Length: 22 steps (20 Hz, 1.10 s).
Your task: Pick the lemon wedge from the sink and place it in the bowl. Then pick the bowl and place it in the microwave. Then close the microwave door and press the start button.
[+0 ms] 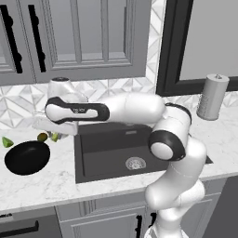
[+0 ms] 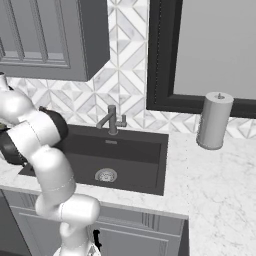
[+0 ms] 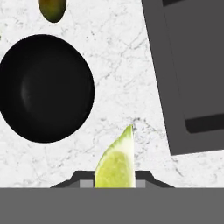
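Over the counter beside the sink (image 1: 107, 153), the gripper (image 3: 114, 183) grasps the lemon wedge (image 3: 115, 162); centre it above the bowl (image 3: 45, 87) before releasing.

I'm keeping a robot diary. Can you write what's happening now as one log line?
gripper: shut on lemon wedge | position: above counter, beside bowl | bowl: empty | sink: behind

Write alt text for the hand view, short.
A pale yellow-green lemon wedge sits clamped between the fingers at the bottom, above white marble counter. An empty glossy black bowl lies to its upper left, an olive-brown fruit at the top edge, the dark sink at right.
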{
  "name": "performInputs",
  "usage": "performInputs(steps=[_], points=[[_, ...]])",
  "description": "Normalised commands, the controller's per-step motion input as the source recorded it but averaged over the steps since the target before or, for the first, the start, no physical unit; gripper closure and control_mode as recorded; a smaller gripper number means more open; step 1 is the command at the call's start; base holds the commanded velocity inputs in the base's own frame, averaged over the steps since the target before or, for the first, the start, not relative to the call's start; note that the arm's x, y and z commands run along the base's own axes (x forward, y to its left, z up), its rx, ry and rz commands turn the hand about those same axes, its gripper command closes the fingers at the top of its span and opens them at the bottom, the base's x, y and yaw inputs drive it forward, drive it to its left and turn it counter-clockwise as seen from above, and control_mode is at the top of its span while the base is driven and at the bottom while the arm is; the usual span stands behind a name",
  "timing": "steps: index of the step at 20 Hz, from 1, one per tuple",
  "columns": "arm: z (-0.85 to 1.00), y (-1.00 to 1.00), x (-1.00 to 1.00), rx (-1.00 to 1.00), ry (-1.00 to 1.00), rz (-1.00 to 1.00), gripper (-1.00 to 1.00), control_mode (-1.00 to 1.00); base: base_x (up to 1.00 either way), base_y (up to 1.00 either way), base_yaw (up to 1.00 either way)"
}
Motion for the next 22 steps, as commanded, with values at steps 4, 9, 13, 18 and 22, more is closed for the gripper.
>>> performInputs(steps=[4, 9, 13, 18, 22], points=[[-0.03, 0.73, 0.00, -0.23, 0.00, 0.00, 1.00, -1.00, 0.00, 0.00, 0.00], [-0.31, 0.11, 0.17, -0.08, 0.00, 0.00, 1.00, -1.00, 0.00, 0.00, 0.00], [-0.42, 0.18, 0.39, -0.02, 0.00, 0.00, 1.00, -1.00, 0.00, 0.00, 0.00], [-0.45, 0.24, 0.34, 0.00, 0.02, 0.00, 1.00, -1.00, 0.00, 0.00, 0.00], [-0.46, 0.04, 0.19, 0.01, 0.01, 0.00, 1.00, -1.00, 0.00, 0.00, 0.00]])
